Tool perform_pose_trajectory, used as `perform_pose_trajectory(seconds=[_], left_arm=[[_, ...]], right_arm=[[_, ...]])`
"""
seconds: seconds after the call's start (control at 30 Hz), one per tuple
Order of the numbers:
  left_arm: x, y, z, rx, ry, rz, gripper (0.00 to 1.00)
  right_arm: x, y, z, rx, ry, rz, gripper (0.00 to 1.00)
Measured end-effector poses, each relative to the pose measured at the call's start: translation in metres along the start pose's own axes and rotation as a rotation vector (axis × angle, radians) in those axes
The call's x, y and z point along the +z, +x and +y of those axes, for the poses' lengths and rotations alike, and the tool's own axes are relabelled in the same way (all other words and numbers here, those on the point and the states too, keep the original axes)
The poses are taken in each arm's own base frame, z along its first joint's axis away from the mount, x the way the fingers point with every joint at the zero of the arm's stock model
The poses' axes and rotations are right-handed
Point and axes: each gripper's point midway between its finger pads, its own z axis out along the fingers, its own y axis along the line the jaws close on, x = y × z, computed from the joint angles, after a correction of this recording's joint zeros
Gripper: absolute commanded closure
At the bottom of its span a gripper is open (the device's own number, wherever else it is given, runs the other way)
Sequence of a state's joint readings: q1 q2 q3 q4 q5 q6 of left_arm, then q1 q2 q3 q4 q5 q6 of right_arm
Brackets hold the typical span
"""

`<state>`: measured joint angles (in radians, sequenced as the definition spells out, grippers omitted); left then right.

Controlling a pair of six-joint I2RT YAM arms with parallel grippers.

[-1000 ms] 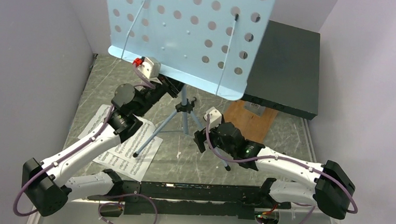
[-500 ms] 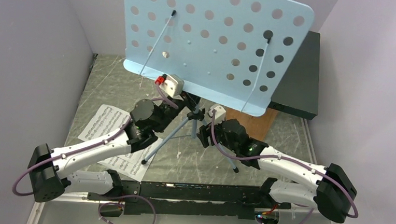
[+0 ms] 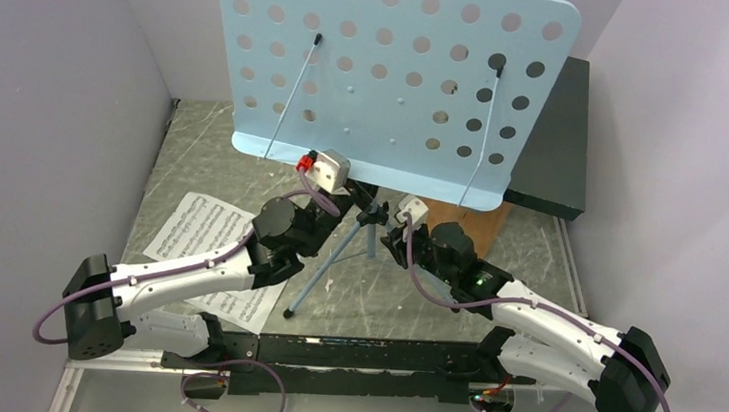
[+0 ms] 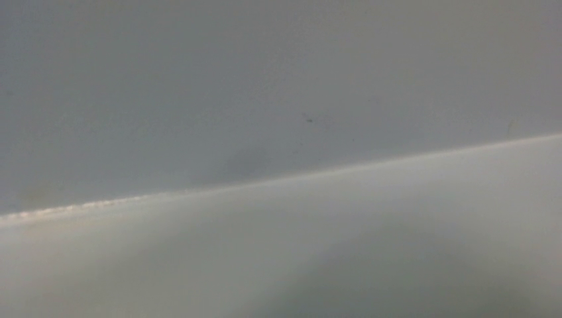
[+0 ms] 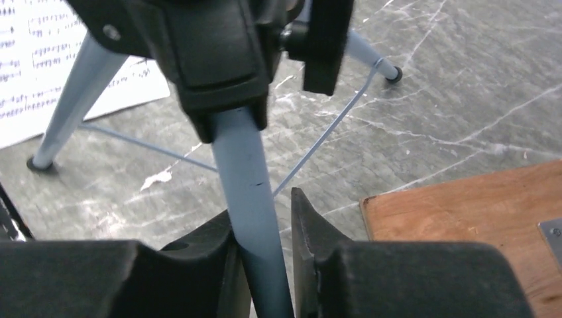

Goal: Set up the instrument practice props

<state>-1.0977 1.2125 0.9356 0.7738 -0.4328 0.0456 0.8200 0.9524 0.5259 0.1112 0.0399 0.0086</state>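
Two arms, one stand [image 3: 397, 84].

Nearest: sheets [image 3: 196, 239] lie flat on the table [image 3: 192, 148], left side, with one stand foot [image 3: 289, 313] just beside their edge.

Right gripper [image 5: 262, 222]: a finger on each side of the right-hand tripod leg, just below the black leg hub. As far as the wrist view shows, it is pinching the leg.

Left gripper [image 3: 345, 195]: tucked up under the desk's lower lip, tips hidden. Its wrist view is only grey blur, so I can't tell if it's spread or clamped.

Stand sits mid-table on its tripod with the desk upright, hiding the front of the dark box [image 3: 555, 151] behind.

Handling, my read:
- Light thin metal, but top-heavy. The big perforated plate acts as a lever on any low grip.
- The tube is smooth, round and painted, so it will likely twist or slide in a two-finger pinch.
- Best hold is the tube close to the hub, with a second contact at the desk lip to steer tilt.
- Avoid the thin leg braces, which look easy to bend.
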Motion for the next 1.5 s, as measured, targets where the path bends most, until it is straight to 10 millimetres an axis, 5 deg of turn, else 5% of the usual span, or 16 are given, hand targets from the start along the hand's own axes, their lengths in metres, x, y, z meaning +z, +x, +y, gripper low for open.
perform_pose_trajectory(seconds=[0.1,0.3,0.4,0.5,0.6,0.73,0.9,1.03,1.17,1.33,1.5], left_arm=[[-0.002,0.004,-0.005,0.004,0.014,0.013,0.97],[-0.007,0.01,-0.005,-0.011,0.018,0.039,0.46],[-0.026,0.009,0.0,-0.072,0.01,0.08,0.15],[-0.044,-0.007,0.006,-0.139,0.011,0.089,0.01],[-0.069,-0.019,0.015,-0.208,0.01,0.114,0.0],[-0.108,-0.006,0.026,-0.269,0.007,0.214,0.01],[-0.164,0.047,0.041,-0.331,-0.034,0.399,0.0],[-0.188,0.094,0.046,-0.304,-0.063,0.549,0.0],[-0.184,0.133,0.051,-0.257,-0.087,0.703,0.04],[-0.161,0.165,0.085,-0.345,-0.157,0.794,0.11],[-0.152,0.185,0.072,-0.418,-0.094,0.834,0.13]], right_arm=[[0.0,0.006,0.008,-0.093,-0.072,0.006,0.96],[0.009,0.009,0.008,-0.12,-0.12,0.005,1.0],[0.013,0.008,-0.006,-0.108,-0.091,-0.002,1.0],[0.014,0.007,-0.018,-0.097,-0.06,-0.005,1.0],[0.014,0.007,-0.021,-0.093,-0.06,-0.007,1.0],[0.014,0.007,-0.02,-0.091,-0.069,-0.016,1.0],[0.014,0.007,-0.019,-0.089,-0.078,-0.022,1.0],[0.012,0.007,-0.018,-0.088,-0.084,-0.025,1.0],[0.01,0.007,-0.017,-0.087,-0.086,-0.024,1.0],[0.009,0.008,-0.016,-0.066,-0.092,-0.021,1.0],[0.009,0.008,-0.013,-0.036,-0.101,-0.021,1.0]])
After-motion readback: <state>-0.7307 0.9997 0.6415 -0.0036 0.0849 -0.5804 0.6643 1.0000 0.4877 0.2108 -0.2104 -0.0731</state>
